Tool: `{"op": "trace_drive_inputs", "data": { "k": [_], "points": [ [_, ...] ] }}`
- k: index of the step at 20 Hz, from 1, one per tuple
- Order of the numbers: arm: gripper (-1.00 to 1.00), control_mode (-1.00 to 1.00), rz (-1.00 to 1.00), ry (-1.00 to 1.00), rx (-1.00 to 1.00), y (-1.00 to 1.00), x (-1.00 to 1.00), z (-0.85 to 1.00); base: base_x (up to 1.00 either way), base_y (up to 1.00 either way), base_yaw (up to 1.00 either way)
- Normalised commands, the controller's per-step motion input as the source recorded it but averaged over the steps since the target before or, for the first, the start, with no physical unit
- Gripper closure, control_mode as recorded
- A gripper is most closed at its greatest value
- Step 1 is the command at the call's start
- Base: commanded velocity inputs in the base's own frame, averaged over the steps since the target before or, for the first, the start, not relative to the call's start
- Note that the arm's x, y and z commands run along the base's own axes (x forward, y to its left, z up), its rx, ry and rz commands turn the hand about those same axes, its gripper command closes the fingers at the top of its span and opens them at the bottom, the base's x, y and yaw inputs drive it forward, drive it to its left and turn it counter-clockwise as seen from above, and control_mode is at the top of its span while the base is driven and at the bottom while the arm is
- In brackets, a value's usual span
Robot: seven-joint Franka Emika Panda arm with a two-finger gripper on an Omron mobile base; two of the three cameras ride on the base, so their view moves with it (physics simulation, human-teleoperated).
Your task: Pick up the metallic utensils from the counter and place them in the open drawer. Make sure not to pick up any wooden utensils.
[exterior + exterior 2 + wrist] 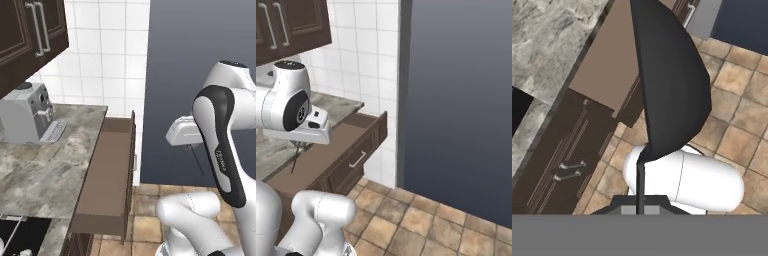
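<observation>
The fingers are pinched tight on a thin dark metal spoon. Its bowl is smooth and round, and its handle is slim and straight. In the left base view the spoon hangs out past the open drawer, over the brown tiled floor. The drawer is flat, brown wood with a silver bar handle. The counter is grey stone with wavy lines.
</observation>
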Motion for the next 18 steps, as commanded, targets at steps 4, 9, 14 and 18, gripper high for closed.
{"op": "trace_drive_inputs", "data": {
  "k": [4, 9, 14, 18],
  "points": [
    [1.0, 1.0, 0.0, 0.0, 0.0, 0.0, 0.0, 0.0, -0.02, 0.62, -0.19],
    [1.0, 1.0, 0.0, 0.0, 0.0, 0.0, 0.0, 0.0, -0.1, 0.36, 0.0],
    [1.0, 1.0, 0.0, 0.0, 0.0, 0.0, 0.0, 0.0, -0.18, 0.05, -0.07],
    [1.0, 1.0, 0.0, 0.0, 0.0, 0.0, 0.0, 0.0, -0.37, 0.0, -0.15]
  ]
}}
